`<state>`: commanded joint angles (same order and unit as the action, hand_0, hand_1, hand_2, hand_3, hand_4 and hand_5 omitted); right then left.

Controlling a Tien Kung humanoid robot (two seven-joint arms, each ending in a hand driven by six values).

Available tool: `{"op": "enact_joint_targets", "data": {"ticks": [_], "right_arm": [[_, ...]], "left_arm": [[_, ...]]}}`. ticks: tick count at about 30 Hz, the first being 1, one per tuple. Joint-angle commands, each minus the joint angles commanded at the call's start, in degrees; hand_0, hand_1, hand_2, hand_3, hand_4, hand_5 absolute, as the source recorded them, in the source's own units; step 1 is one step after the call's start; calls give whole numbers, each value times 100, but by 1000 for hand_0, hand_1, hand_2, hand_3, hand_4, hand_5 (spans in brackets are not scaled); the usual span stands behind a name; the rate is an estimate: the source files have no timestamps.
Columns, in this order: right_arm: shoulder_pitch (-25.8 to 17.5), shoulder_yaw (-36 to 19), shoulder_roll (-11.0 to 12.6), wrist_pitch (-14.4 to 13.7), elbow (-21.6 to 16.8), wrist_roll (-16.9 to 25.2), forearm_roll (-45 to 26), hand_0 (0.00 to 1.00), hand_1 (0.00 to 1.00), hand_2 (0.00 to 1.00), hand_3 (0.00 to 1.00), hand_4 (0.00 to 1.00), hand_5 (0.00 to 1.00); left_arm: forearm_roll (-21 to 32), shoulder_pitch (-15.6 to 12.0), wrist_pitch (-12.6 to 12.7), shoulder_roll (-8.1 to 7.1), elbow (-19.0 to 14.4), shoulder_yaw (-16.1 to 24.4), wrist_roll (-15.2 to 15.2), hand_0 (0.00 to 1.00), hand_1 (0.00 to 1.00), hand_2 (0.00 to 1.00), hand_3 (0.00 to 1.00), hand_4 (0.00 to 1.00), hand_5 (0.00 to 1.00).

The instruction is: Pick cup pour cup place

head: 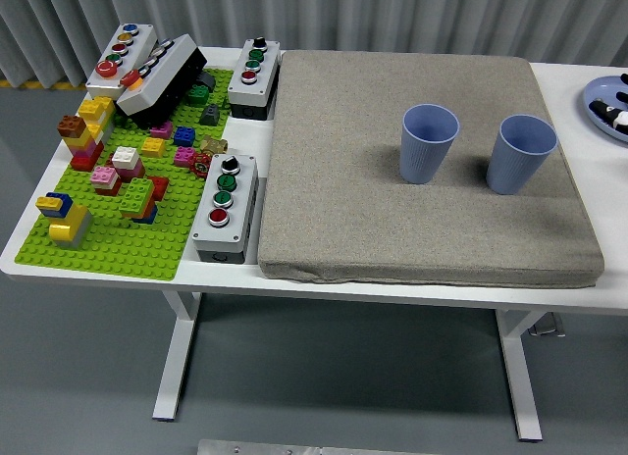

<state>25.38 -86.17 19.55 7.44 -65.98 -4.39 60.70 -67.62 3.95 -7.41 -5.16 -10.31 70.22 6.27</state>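
Only the fingertips of our right hand appear in the head view, at the far right edge, so we cannot tell how the fingers of either hand stand. No step of the task has begun.

Nearest to us, the grey pad (pixel 422 229) lies close to the front of the counter (pixel 589 92). It looks soft, so we judge that a cup set down hard or off-level could rock and tip.

Further in, the left cup (pixel 428 142) and the right cup (pixel 520 153) stand upright on the pad, mouths up, near each other but apart. Both are thin, ribbed and probably light. Risks we foresee:

- A closing hand may knock over the neighbouring cup, given the narrow gap.
- Too firm a grip may crush the wall; too light a grip may let the cup slip during the pour.
- A tilt not centred over the receiving cup would spill onto the pad. We cannot see whether either cup holds anything.

At the left, the green baseplate (pixel 118 249) with bricks and the button boxes (pixel 226 208) stand clear of the cups. At the far right, a blue plate (pixel 603 107) lies on the reach path of our right arm and could be clipped.
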Motion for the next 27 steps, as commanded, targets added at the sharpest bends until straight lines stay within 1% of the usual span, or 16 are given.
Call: {"op": "enact_joint_targets", "data": {"ticks": [8, 19, 22, 27], "right_arm": [[-198, 84, -116, -22, 22, 47, -4, 961, 962, 998, 998, 878, 225], [-571, 220, -362, -114, 226, 478, -240, 968, 947, 998, 998, 875, 232], [-655, 277, -404, -148, 293, 598, -302, 968, 947, 998, 998, 875, 232], [-724, 362, -444, -203, 396, 686, -333, 958, 943, 998, 998, 874, 232]], "left_arm": [[-10, -6, -10, 1, 0, -33, 4, 807, 761, 816, 754, 532, 998], [3, 7, -20, -2, 0, -134, 9, 807, 761, 812, 753, 531, 998], [9, 6, -23, 3, 0, -161, 10, 807, 761, 812, 753, 531, 998], [14, 2, -28, 5, 0, -198, 10, 807, 761, 813, 753, 532, 998]]}}
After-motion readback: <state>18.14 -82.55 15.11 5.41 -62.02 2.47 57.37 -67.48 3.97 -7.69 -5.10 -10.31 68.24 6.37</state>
